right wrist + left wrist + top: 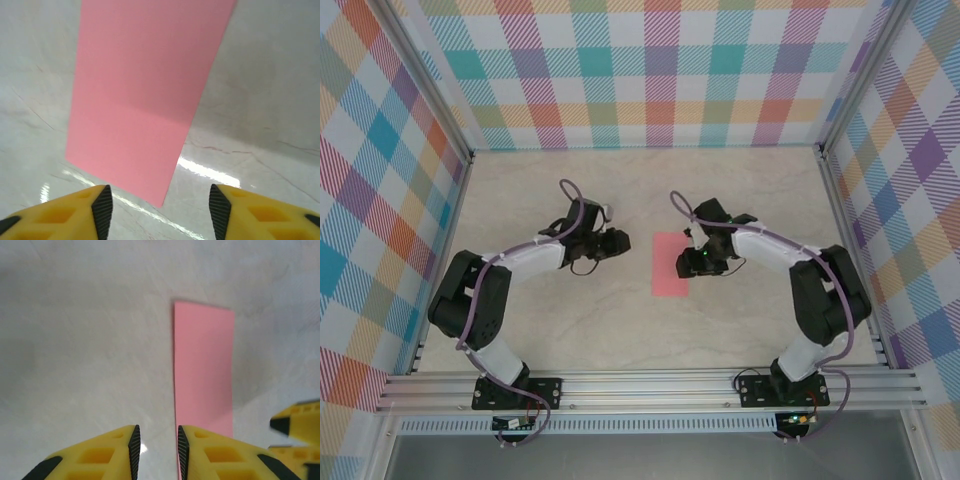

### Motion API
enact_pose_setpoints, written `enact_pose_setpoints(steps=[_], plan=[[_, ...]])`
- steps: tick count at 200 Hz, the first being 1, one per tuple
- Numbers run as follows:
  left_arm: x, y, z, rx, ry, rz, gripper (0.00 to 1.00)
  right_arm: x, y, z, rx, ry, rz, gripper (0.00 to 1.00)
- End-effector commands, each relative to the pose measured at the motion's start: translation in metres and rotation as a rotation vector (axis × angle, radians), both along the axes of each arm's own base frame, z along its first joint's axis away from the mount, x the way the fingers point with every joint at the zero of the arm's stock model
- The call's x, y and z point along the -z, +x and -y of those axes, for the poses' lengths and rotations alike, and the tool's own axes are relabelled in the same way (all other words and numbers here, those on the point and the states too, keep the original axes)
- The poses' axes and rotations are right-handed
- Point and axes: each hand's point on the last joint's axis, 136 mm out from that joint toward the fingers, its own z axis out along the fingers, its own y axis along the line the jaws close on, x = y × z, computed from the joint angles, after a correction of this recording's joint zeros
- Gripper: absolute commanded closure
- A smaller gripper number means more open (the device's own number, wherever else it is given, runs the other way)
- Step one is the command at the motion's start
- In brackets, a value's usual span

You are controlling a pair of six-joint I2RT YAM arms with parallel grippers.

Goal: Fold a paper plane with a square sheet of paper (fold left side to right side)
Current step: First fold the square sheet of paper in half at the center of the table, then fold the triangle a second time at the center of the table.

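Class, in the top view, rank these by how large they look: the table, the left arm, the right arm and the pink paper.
1. Table: largest.
2. Left arm and right arm: they look alike, so not ranked against each other.
3. Paper: smallest.

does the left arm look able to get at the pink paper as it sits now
Probably yes: the left gripper hangs close beside the pink paper with nothing between them, and the right gripper is over its other side.
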Motion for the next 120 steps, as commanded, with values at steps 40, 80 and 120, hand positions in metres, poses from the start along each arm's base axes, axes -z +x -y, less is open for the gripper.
enact_pose_setpoints(steps=[40,80,120], plan=[[-0.007,-0.017,0.048,0.043,-0.07,0.013,0.69,-0.007,0.067,-0.01,0.084,0.312,0.023,0.34],[-0.017,-0.021,0.045,0.032,-0.05,0.057,0.64,0.009,0.105,-0.02,0.097,0.308,0.026,0.35],[-0.019,-0.027,0.034,0.019,-0.01,0.07,0.61,0.019,0.121,-0.024,0.107,0.302,0.012,0.35]])
